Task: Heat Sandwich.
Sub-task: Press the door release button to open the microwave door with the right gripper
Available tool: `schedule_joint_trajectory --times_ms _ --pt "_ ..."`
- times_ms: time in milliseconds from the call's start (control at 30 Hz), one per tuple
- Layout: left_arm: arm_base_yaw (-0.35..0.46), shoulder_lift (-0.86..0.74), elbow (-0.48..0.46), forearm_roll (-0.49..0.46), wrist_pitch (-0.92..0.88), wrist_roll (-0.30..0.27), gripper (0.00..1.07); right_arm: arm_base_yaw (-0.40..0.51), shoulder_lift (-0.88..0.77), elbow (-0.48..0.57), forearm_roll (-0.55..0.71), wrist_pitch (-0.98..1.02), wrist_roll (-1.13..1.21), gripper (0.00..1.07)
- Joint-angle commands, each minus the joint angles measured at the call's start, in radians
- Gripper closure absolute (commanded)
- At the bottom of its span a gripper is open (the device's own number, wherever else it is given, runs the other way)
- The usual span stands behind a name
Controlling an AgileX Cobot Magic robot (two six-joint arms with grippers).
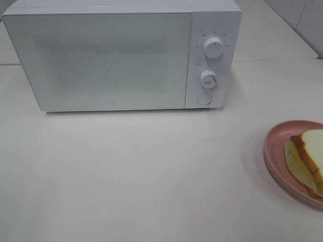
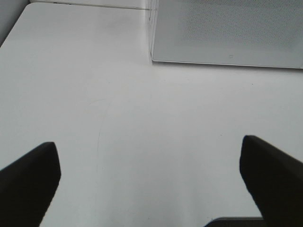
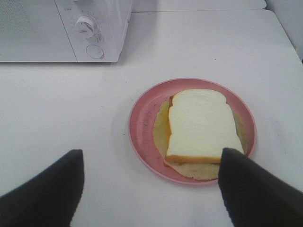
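White tabletop [image 1: 126, 176]: white-bread sandwich [image 3: 201, 125] is set on round pink plate [image 3: 142, 127], front-right of white microwave [image 1: 101, 60]; left gripper [image 2: 149, 146] and right gripper [image 3: 154, 155] are spread, empty.

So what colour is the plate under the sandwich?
Pink; the plate shows best in the right wrist view.

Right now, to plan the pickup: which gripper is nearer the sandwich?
Right. The right gripper faces the sandwich closely; the left gripper faces the microwave, sandwich out of view.
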Motion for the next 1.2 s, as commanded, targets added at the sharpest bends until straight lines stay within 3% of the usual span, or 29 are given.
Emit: schedule_joint_trajectory --times_ms 33,600,1200 --pt "-0.005 -0.025 0.002 0.001 -0.012 0.0 0.09 -0.004 -0.026 0.002 0.005 -0.017 -0.001 0.32" --pt "-0.005 -0.025 0.002 0.001 -0.012 0.0 0.09 -0.004 -0.013 -0.016 0.005 -0.034 -0.001 0.32" --pt "-0.005 -0.025 0.002 0.001 -0.012 0.0 0.09 -0.004 0.254 -0.016 0.002 -0.34 -0.005 0.32"
